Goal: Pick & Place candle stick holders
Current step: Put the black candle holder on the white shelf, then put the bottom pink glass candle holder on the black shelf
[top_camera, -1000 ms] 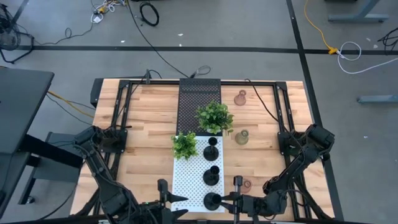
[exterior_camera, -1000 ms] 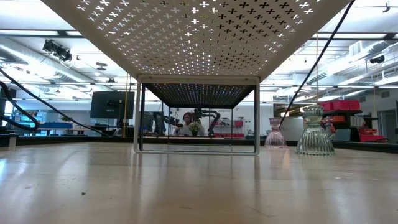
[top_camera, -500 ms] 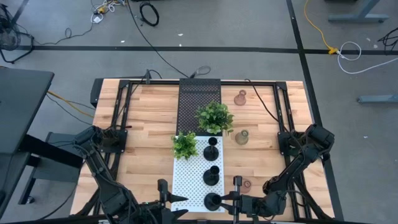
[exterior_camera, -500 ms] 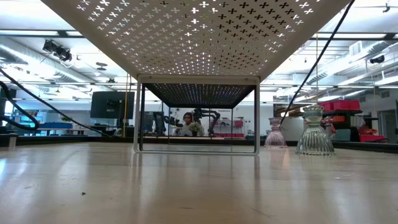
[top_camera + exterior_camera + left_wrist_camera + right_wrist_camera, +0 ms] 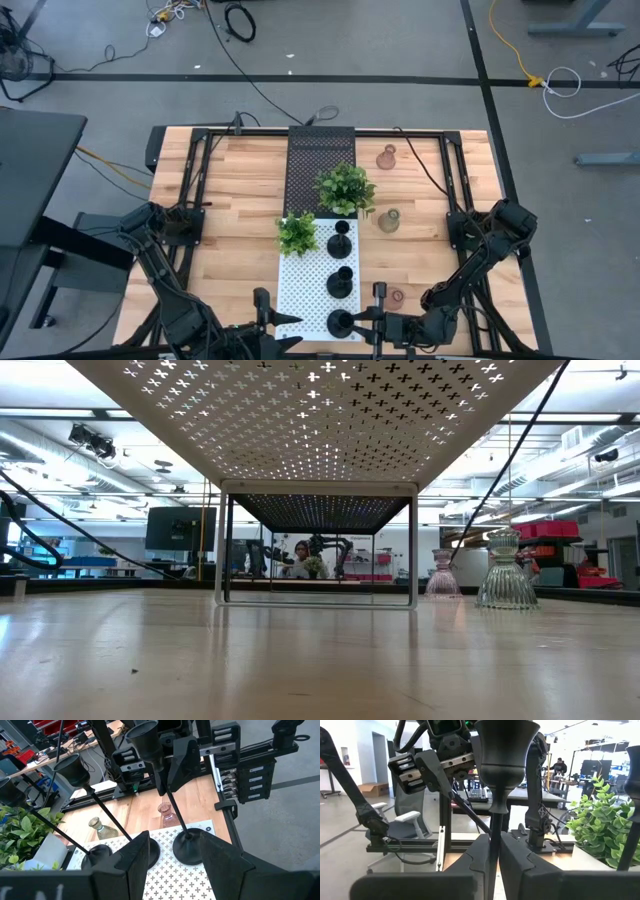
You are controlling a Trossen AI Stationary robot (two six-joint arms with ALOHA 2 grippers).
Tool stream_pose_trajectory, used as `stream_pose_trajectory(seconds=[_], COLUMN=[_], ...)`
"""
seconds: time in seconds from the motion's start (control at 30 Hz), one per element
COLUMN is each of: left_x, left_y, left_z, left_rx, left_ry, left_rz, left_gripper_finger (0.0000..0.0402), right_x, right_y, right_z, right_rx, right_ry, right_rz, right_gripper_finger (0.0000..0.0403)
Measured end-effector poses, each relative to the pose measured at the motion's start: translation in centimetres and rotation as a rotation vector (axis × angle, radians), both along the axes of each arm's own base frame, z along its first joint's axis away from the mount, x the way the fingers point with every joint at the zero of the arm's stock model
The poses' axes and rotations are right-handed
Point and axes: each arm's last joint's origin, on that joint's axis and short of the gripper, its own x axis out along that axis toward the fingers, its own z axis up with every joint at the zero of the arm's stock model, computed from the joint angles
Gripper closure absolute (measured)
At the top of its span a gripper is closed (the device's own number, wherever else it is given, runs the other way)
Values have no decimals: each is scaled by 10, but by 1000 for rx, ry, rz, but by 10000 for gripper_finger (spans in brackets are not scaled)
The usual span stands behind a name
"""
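Three matte black candle stick holders stand in a row on the white perforated shelf (image 5: 300,290): far (image 5: 340,240), middle (image 5: 340,282), near (image 5: 340,323). Three glass holders stand on the wood: pinkish at the far side (image 5: 387,156), greenish (image 5: 388,220), and pinkish (image 5: 397,297) near the front. My right gripper (image 5: 360,318) is at the front edge, shut on the near black holder (image 5: 502,750). My left gripper (image 5: 296,322) is open at the front edge, left of that holder, whose base (image 5: 187,850) shows beyond its fingers. My right gripper pinches the near black holder's thin stem (image 5: 494,827) between its two fingers, below the cup. The fingers come level from the table's right side and lie across the stem. The holder stands upright with its round base (image 5: 187,850) on the white shelf.
Two green potted plants (image 5: 345,188) (image 5: 297,233) stand on the shelf by the black holders. The shelf's far half is black (image 5: 320,160). In the low view the shelf's legs (image 5: 222,550) and two glass holders (image 5: 443,575) (image 5: 507,570) show on the wood.
My right gripper has shifted slightly toward the table's left, toward the near black holder. The holders and plants stay where they were.
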Motion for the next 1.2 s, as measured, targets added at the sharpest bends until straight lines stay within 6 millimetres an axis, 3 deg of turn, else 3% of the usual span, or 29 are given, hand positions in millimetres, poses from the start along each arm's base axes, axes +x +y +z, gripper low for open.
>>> stream_pose_trajectory(seconds=[0.3, 1.2], left_x=[0, 0], left_y=[0, 0], left_z=[0, 0], left_rx=[0, -4], left_ry=[1, 6], left_rz=[0, -8], left_gripper_finger=[223, 223], right_x=[0, -4], right_y=[0, 3], right_z=[-3, -2], right_rx=[-4, -28], right_ry=[18, 21], right_rz=[2, -21], right_gripper_finger=[360, 276])
